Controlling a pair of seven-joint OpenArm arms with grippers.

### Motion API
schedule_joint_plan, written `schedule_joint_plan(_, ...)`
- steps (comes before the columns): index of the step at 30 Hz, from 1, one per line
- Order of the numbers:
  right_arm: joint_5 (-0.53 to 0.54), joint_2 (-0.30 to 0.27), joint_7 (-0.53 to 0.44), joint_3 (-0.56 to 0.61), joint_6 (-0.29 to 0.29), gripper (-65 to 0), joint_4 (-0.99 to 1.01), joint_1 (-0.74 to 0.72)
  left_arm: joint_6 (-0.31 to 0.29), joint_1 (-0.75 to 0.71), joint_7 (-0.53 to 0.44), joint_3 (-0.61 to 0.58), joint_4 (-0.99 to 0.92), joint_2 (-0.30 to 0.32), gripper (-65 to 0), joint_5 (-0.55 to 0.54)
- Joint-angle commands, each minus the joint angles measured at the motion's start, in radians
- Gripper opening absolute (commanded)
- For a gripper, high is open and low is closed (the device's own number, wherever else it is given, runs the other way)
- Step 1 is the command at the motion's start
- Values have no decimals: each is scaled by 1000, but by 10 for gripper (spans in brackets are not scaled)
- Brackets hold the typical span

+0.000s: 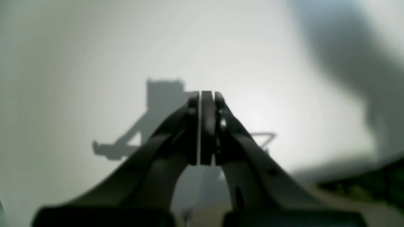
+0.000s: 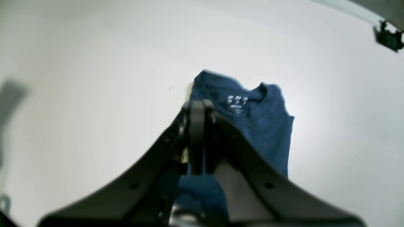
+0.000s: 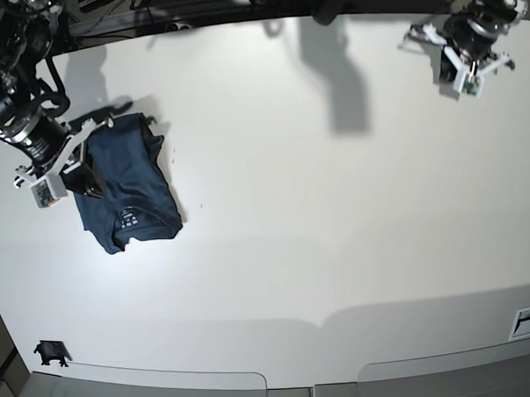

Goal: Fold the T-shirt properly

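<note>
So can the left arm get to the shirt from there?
Probably not easily. The left arm sits at the table's far corner, and the shirt lies across it under the right arm. Nothing blocks it, though.

White table (image 3: 338, 248) under bright overhead light.
Dark shadows (image 3: 334, 64) fall at top centre; grey panels (image 3: 256, 394) line the bottom edge.

- The T-shirt (image 3: 128, 182) is dark navy blue and folded into a compact rectangle.
- It lies flat on the white table, collar and inner neck label (image 2: 238, 102) visible.
</note>
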State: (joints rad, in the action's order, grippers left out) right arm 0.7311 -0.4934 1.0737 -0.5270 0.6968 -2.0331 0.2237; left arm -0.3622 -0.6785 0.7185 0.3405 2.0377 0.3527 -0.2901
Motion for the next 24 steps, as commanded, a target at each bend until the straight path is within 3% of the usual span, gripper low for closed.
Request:
schedule_joint_plan(1,13,-19,-25,-9,1,-650,-26,0,4,-32,5,6,18,11,-650,6)
schedule_joint_plan(6,13,-19,-24,-9,1,-650,-49,12,3,-199,135,6,42,11,-650,40)
schedule_joint_plan(13,14,-19,-18,-9,1,-650,-49,12,3,-453,216,6,69,10,-650,45)
schedule_joint_plan(15,13,-19,-17,-9,1,-650,-49,12,3,-513,233,6,68,11,-650,18)
schedule_joint_plan(18,13,-19,-14,-9,1,-650,-49,12,-6,-594,224,5,40,11,-650,-112)
schedule_joint_plan(21,14,-19,10,-9,1,-650,-49,12,-134,-621,186,3,-37,11,-650,-216)
schedule_joint_plan(24,43,-16,68,-9,1,-650,-48,12,-242,-592,122,-14,-162,11,-650,-242)
